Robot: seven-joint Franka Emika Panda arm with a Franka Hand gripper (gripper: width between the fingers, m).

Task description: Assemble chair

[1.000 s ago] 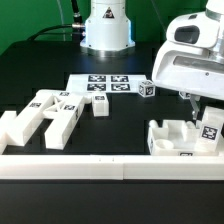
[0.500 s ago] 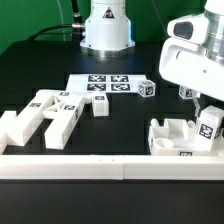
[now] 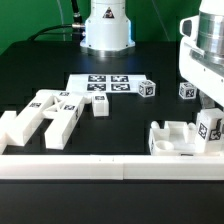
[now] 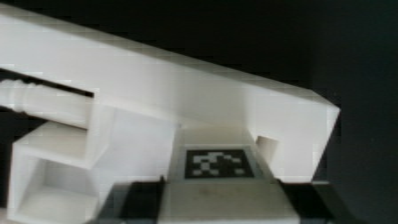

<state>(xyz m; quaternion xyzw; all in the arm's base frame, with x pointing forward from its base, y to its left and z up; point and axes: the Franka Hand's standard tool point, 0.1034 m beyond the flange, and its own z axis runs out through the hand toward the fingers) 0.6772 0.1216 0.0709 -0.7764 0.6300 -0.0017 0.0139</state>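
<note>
The chair, half-built, stands at the near edge of the surface toward the exterior view's right, braced against the border rail, while the end effector clenches its upright tagged piece, probably to seat it.

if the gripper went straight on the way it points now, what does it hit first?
Most likely the half-built chair under the tagged piece it holds at the exterior view's right edge: the wrist view shows that piece's tag dead ahead of the gripper. Whether they already touch is unclear.
</note>
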